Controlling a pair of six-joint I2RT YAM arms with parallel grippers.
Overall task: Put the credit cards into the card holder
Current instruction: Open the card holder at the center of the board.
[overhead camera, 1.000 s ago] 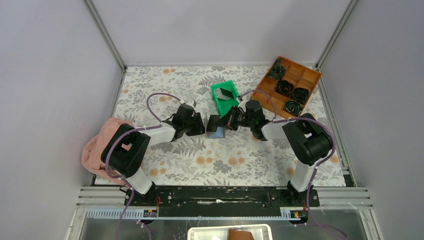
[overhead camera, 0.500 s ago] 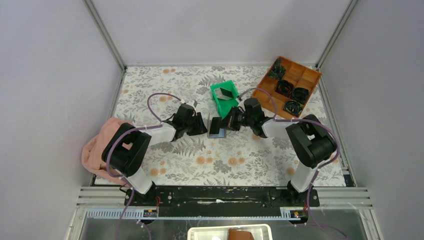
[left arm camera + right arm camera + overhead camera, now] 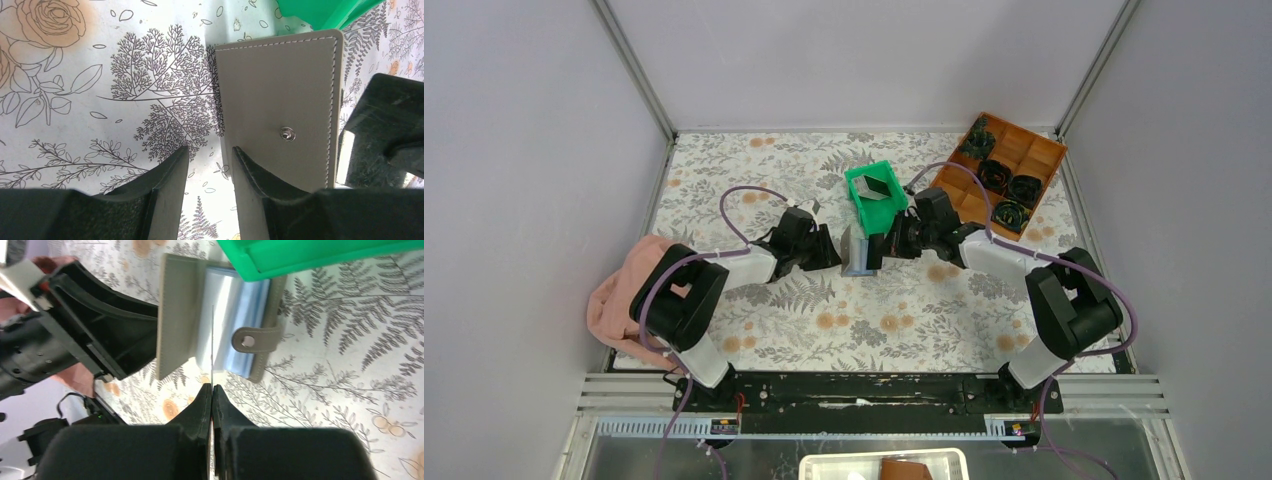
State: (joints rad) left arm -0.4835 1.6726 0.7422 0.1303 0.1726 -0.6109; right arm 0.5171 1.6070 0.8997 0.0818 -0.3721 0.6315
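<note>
Right gripper (image 3: 212, 386), clamped on a thin dark credit card (image 3: 212, 340) seen edge-on, has drawn back to the right over the past second above the small grey folding card holder (image 3: 175, 315). The holder now stands more upright beside the green plastic bin (image 3: 879, 212). The card's tip is still above the blue sleeves, so insertion is not yet under way. Left gripper (image 3: 210, 150), jaws half apart with nothing between them, braces the holder's cover with one finger.

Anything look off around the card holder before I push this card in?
Two things. On the card holder, the snap tab is flopped across the blue pockets, just beside the credit card in the right pincer. The green bin also covers the holder's far edge in the right wrist view.
</note>
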